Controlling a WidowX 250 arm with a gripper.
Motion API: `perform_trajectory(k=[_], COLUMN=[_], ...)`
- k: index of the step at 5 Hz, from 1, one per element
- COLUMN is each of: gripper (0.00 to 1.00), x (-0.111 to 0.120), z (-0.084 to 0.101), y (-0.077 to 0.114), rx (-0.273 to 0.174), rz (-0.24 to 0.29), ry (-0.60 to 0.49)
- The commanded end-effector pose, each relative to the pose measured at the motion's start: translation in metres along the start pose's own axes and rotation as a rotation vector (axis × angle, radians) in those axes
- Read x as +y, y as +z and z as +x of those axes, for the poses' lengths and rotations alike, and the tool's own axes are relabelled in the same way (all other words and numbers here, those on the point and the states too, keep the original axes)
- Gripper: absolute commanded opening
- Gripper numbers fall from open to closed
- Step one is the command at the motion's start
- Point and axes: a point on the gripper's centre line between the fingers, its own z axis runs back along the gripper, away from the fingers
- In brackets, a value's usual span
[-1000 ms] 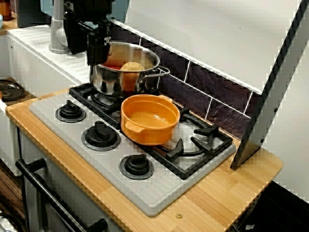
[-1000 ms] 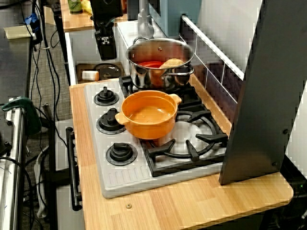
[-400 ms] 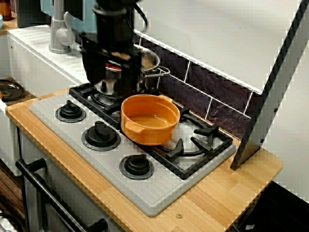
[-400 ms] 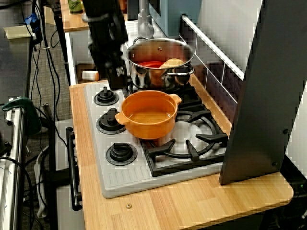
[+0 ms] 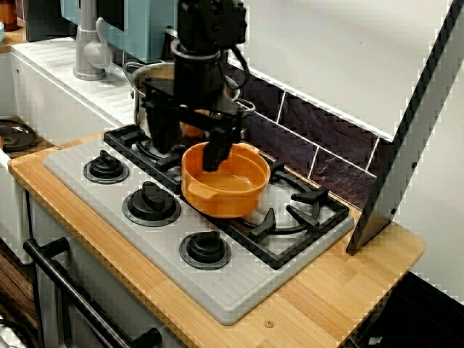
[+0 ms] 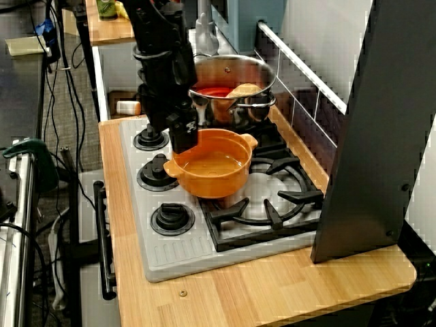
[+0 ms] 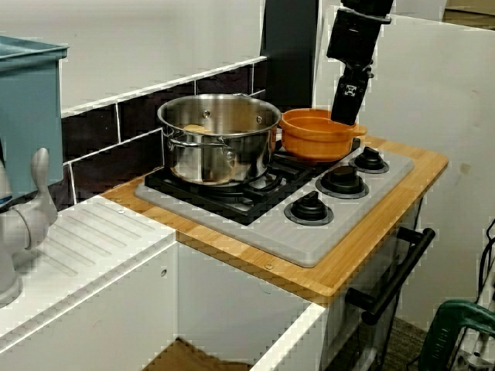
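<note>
My end effector [image 5: 190, 145] hovers with its black fingers [image 5: 217, 148] spread wide at the rim of the round orange two-handled pot [image 5: 233, 187]. One finger dips over the rim and the other stands outside it. I cannot tell whether either touches. The pot sits on the black grate [image 5: 310, 196] of the grey stove top [image 5: 163, 250], just beside the shiny steel saucepan [image 7: 220, 147].

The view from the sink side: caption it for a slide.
End effector over the rim of an orange pot, beside a steel pot on a grey stove.
</note>
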Motion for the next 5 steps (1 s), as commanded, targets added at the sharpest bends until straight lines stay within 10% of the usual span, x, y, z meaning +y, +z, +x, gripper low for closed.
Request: perform_trajectory(k=[1,5], gripper=[1.00,1.00], x=[0.002,0.015], z=[0.022,0.023], y=[0.006,-0.021], rx=[-0.012,-0.030], rz=[-0.018,0.043], ry=[0.030,0.031])
